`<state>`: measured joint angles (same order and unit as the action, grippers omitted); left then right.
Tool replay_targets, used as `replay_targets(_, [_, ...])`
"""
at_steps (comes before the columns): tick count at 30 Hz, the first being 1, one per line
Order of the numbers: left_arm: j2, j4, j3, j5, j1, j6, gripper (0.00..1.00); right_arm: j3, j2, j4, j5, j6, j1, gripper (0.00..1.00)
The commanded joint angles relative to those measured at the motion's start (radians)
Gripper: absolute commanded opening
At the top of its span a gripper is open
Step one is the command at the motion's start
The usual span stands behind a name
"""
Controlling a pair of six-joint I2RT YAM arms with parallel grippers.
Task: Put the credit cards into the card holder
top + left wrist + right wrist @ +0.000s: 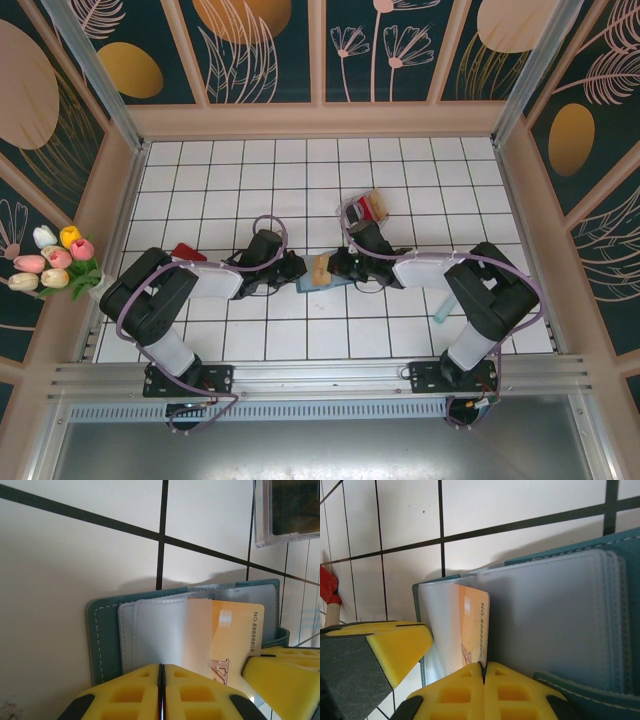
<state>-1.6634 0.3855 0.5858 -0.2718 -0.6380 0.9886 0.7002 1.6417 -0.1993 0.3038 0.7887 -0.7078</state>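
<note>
At the far left, in front of the side wall, stands a bunch of tulips (55, 258). On the white tiled table (250, 180), left of the middle, lies a red tool with a wooden handle by itself. The left arm covers part of it, and it is well apart from the holder.

The left gripper (296, 268) reaches toward the middle of the table. In the left wrist view its yellow fingers (130, 695) stand together, with just a thin dark line between them. Their tips are at the near edge of the holder's pale inner leaf. It cannot be told whether they nip this leaf.

The card holder (102, 630) lies open on the tiles between the two grippers, a little nearer than the middle of the table. Its cover is teal with light stitching, and inside there are lighter, half-clear slots lying one over the other. One slot holds the tan card (232, 630), but not fully. One part of the card sits behind the cloudy leaf, and the other part, with the printed number, sticks out bare toward the right gripper.

The right gripper (484, 667) comes from the right side. Its fingers are pressed close on the bare end of the tan card, and the edge of the card runs into the seam between them.

A little further right and farther away stands a small clear rack (372, 208). Something red and something dark are in it, but they are too small to name.
</note>
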Motion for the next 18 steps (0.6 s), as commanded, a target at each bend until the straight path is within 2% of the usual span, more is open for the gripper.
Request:
replay_targets(1, [-0.009,-0.057,0.012,0.023,-0.002,-0.019,0.13,0.001,-0.005,0.037,0.044,-0.046,-0.014,0.00])
replay_targets(5, [-0.008,-0.048,0.013,0.025,-0.002,-0.016,0.16,0.014,0.020,0.011,0.089,-0.069,-0.018,0.00])
replay_targets(8, [-0.001,-0.058,0.023,0.024,-0.002,-0.022,0.19,0.023,0.035,0.018,0.066,-0.071,-0.020,0.00])
replay_targets(11, [0.033,-0.070,0.020,0.046,-0.003,-0.028,0.27,0.040,0.055,0.018,0.054,-0.063,-0.019,0.00])
replay_targets(18, [0.161,-0.197,0.005,0.169,-0.002,-0.038,0.40,0.065,0.087,0.032,0.048,-0.065,-0.022,0.01])
